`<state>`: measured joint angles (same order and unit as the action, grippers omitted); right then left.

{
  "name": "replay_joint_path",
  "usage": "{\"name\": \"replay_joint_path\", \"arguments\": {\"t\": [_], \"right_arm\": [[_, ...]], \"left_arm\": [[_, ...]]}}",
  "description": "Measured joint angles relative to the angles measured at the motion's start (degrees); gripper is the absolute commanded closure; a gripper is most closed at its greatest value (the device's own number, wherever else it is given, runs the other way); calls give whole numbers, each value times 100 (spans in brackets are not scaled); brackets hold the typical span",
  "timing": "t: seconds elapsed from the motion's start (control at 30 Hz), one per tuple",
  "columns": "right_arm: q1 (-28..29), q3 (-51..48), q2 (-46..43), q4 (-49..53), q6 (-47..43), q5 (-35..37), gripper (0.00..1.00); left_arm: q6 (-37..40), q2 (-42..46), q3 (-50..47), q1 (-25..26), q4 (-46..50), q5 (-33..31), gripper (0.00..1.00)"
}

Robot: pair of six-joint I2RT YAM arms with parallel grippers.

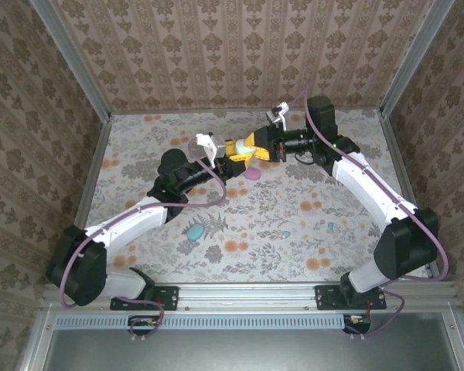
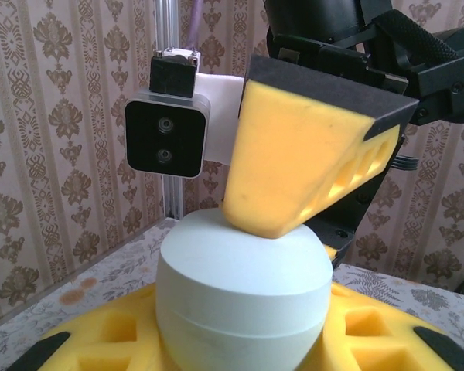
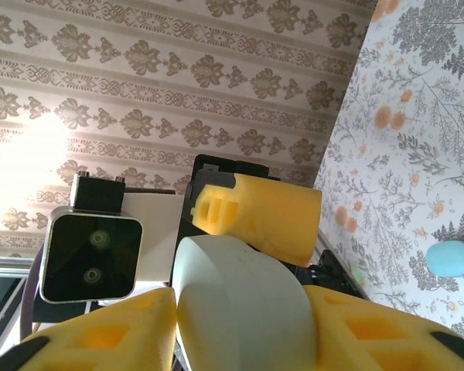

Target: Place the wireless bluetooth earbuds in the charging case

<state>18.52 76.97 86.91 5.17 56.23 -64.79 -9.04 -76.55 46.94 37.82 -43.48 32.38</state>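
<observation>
The floral-patterned desk (image 1: pixel 356 154) carries everything, and the white left arm (image 1: pixel 131 220) and white right arm (image 1: pixel 371 185) reach across it to meet above its far middle. Between them, lifted off the desk, is the pale egg-shaped plastic charging case (image 2: pixel 243 294). The left tool (image 2: pixel 243 348) is clamped on the case's lower half with its yellow foam fingers, and the right tool (image 3: pixel 243 340) straddles the upper half with its pads apparently pressed against both sides. A seam runs around the case and looks closed, so the lid probably has to come up before anything goes in. The shell looks hard, smooth and light, so the foam should grip it well. The hold belongs below the seam, leaving the lid free to swing. On the desk lie a teal oval shell (image 1: pixel 195 230), near the left arm, and a pink oval shell (image 1: pixel 254 175), just below the tools. Both are likely other cases. The wireless earbuds are the smallest things here. A tiny blue bud (image 1: pixel 286 234) and a tiny mint bud (image 1: pixel 331 227) lie apart on the near-right part of the desk, well away from the held case. They should be nearly weightless, rigid and slick, and apt to squirt out of a pinch. Each is best taken across its widest part with the fingertips only, closing gently.
</observation>
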Motion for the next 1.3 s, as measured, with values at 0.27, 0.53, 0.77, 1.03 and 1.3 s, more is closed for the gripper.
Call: {"name": "replay_joint_path", "arguments": {"t": [0.27,0.53,0.77,1.03,1.3], "right_arm": [[-52,-116,0,-350,297,-155,74],[-334,-516,-133,-507,293,302,80],[-994,-1440,-240,-800,269,1222,81],[-1110,-1945,651,-815,-151,2004,81],[-1110,-2048,1790,-833,-494,2286,81]], "left_arm": [[17,-9,39,2,7,-22,60],[160,-57,52,-7,282,-155,26],[179,-17,-197,-4,575,-398,25],[262,448,-592,-81,1003,-1051,24],[286,839,-610,-149,1497,-1528,24]]}}
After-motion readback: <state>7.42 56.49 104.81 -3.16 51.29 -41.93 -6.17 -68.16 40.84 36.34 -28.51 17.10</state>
